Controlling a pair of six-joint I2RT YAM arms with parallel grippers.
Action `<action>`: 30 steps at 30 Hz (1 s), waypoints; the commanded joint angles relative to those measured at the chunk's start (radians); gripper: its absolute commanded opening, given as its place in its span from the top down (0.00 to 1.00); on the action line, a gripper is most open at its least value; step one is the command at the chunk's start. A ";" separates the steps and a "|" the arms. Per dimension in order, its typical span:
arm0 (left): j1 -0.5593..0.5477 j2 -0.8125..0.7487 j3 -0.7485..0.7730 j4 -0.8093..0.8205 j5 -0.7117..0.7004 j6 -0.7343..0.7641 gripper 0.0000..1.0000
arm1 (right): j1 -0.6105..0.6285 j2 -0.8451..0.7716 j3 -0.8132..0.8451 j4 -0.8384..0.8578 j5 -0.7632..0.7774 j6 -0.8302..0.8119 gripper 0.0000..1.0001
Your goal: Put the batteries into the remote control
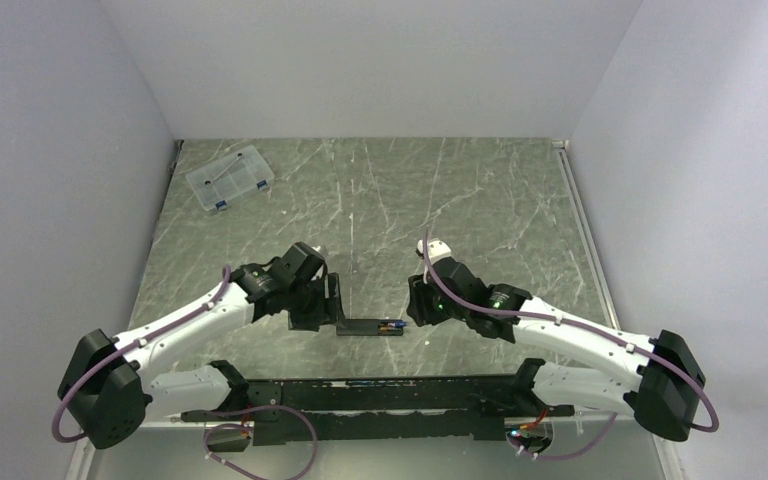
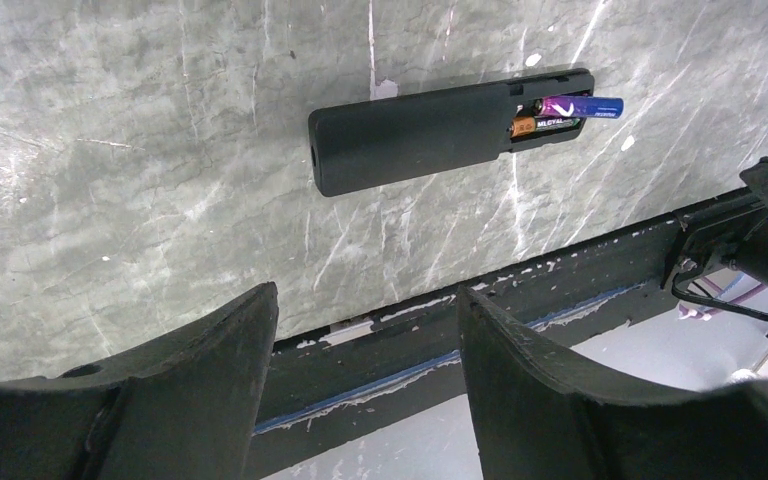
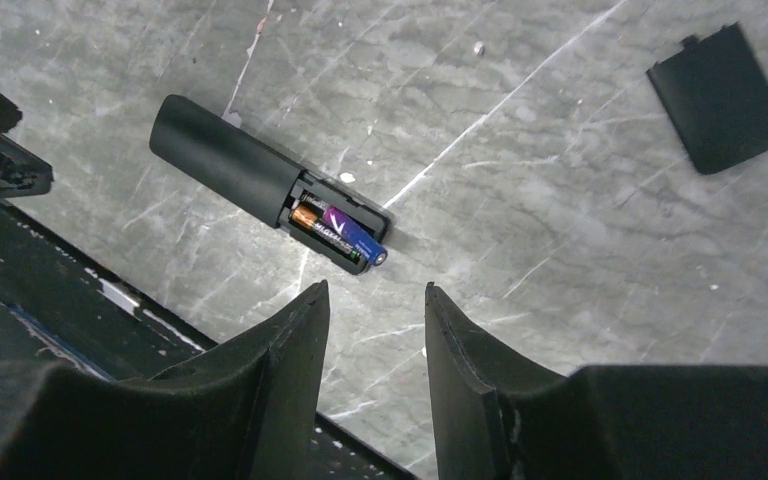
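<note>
A clear plastic compartment box (image 1: 230,178) is seen at the far left corner of the grey marbled desk (image 1: 460,200), well apart from both arms. A detached black battery cover (image 3: 720,97) lies flat on the desk, away from the remote control (image 1: 365,327). The remote is laid flat between the two grippers, just beyond the black base frame (image 1: 380,395), with its compartment open. The batteries (image 3: 338,232) are lodged there side by side. The gold-ended battery (image 2: 523,126) sits low, while the blue-banded battery (image 2: 580,105) is tilted, its tip jutting past the remote's end. The left gripper (image 2: 365,295) and right gripper (image 3: 375,290) are both spread, with nothing between their fingers, near the remote but apart from it.
</note>
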 commanded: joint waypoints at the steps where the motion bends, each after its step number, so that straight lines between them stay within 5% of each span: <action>1: 0.006 0.026 -0.027 0.075 0.032 0.015 0.29 | -0.004 0.042 0.008 0.031 -0.052 0.103 0.57; 17: 0.017 0.189 -0.072 0.231 0.065 0.015 0.30 | -0.051 0.168 -0.032 0.119 -0.122 0.216 0.59; 30: 0.043 0.299 -0.068 0.307 0.119 0.046 0.47 | -0.069 0.186 -0.042 0.128 -0.169 0.215 0.61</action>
